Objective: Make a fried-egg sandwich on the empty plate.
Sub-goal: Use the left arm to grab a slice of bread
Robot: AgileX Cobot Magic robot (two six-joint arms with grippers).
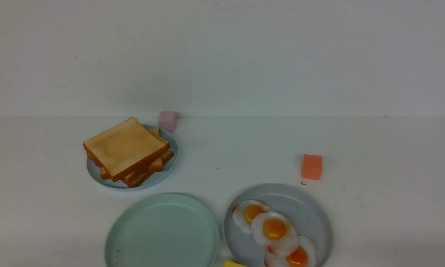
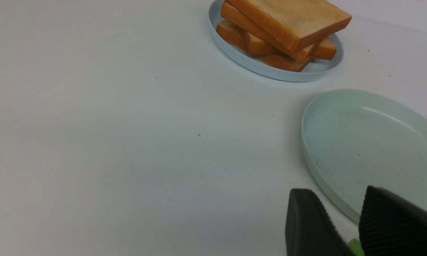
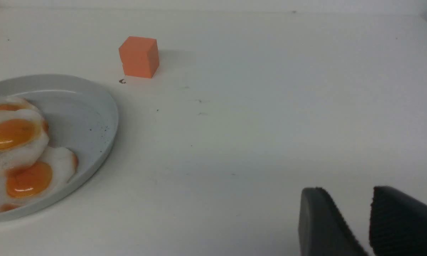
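Note:
The empty mint-green plate [image 1: 163,230] sits at the front centre, bare; it also shows in the left wrist view [image 2: 362,142]. A pile of golden toast slices [image 1: 128,150] lies on a small light-blue plate [image 1: 172,163] behind it, also in the left wrist view [image 2: 291,21]. Three fried eggs [image 1: 274,230] overlap on a grey-blue plate [image 1: 311,207], also in the right wrist view [image 3: 14,135]. No assembled sandwich shows. My left gripper [image 2: 336,190] is open and empty by the mint plate's rim. My right gripper [image 3: 346,188] is open and empty over bare table. Neither shows in the front view.
A pink cube [image 1: 167,121] stands behind the toast plate. An orange cube [image 1: 311,167] stands behind the egg plate, also in the right wrist view [image 3: 139,57]. A yellow block's edge [image 1: 234,264] shows at the front between the two large plates. A white wall backs the table.

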